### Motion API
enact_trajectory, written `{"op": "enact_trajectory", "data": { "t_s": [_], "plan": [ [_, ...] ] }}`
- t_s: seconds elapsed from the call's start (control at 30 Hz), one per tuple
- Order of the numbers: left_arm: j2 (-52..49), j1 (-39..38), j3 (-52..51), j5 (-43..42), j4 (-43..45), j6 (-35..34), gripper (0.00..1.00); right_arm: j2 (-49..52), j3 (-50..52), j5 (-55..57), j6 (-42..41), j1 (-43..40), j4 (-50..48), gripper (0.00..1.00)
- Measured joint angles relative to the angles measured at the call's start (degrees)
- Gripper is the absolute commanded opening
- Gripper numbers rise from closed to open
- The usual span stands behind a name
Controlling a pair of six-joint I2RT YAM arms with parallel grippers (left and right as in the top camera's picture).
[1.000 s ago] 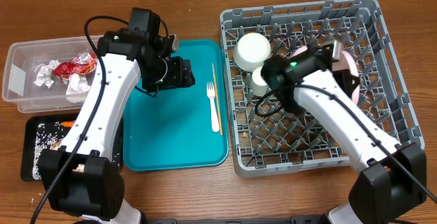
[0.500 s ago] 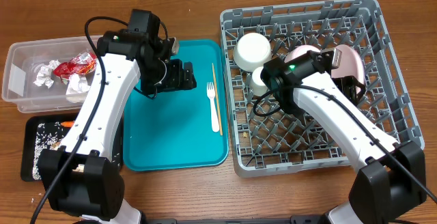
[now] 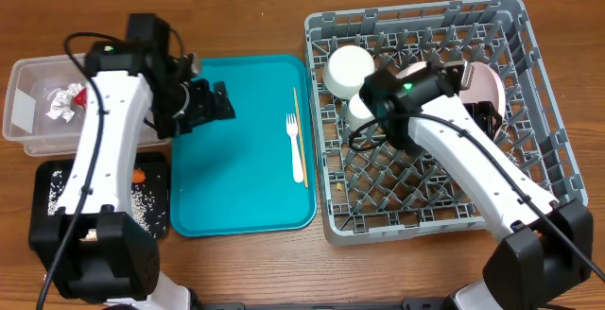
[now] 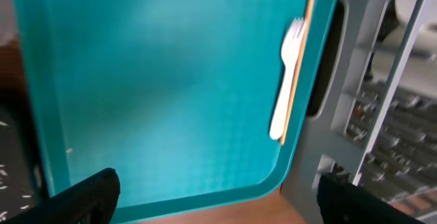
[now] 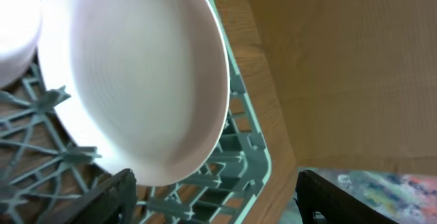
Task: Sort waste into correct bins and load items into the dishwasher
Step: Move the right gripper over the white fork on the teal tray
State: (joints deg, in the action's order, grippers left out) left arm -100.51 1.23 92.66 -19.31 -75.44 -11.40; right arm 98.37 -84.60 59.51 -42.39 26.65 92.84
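Note:
The pale pink plate (image 3: 478,81) leans on edge in the grey dishwasher rack (image 3: 539,173). In the right wrist view the plate (image 5: 130,74) stands free just ahead of my right gripper (image 5: 215,197), which is open and empty. A white bowl (image 3: 348,68) and a small cup (image 3: 358,112) sit at the rack's left. A white fork (image 3: 295,140) and a chopstick (image 3: 297,111) lie on the teal tray (image 3: 236,187). My left gripper (image 3: 219,105) hangs open over the tray's left edge. In its view the fork (image 4: 287,80) lies far ahead.
The clear tub (image 3: 28,126) at far left holds a napkin (image 3: 64,100) and a red wrapper (image 3: 83,95), partly hidden by my left arm. The black tray (image 3: 57,225) below it holds rice and a carrot (image 3: 139,174). The rack's wall (image 4: 389,115) borders the teal tray.
My right gripper opened and let go of the pink plate, which now leans in the rack. My left arm swung left, from the tray's middle to its left edge.

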Motion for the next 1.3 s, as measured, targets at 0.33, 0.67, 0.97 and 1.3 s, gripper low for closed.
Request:
{"op": "enact_trajectory", "data": {
  "t_s": [0.33,0.67,0.97,1.3],
  "plan": [
    [0.0,6.7,0.7,-0.5,1.5,-0.6,1.0,-2.0,-14.1,-37.4,12.7,3.1,-13.7,0.71],
    [0.0,6.6,0.7,-0.7,1.5,-0.6,1.0,-0.2,-13.8,-63.4,18.7,11.5,-31.6,0.56],
    [0.0,6.6,0.7,-0.7,1.5,-0.7,1.0,12.6,-13.3,-63.1,16.7,17.2,-37.6,0.54],
    [0.0,6.6,0.7,-0.7,1.5,-0.6,1.0,21.6,-13.2,-53.9,10.8,20.9,-39.6,0.52]
  ]
}}
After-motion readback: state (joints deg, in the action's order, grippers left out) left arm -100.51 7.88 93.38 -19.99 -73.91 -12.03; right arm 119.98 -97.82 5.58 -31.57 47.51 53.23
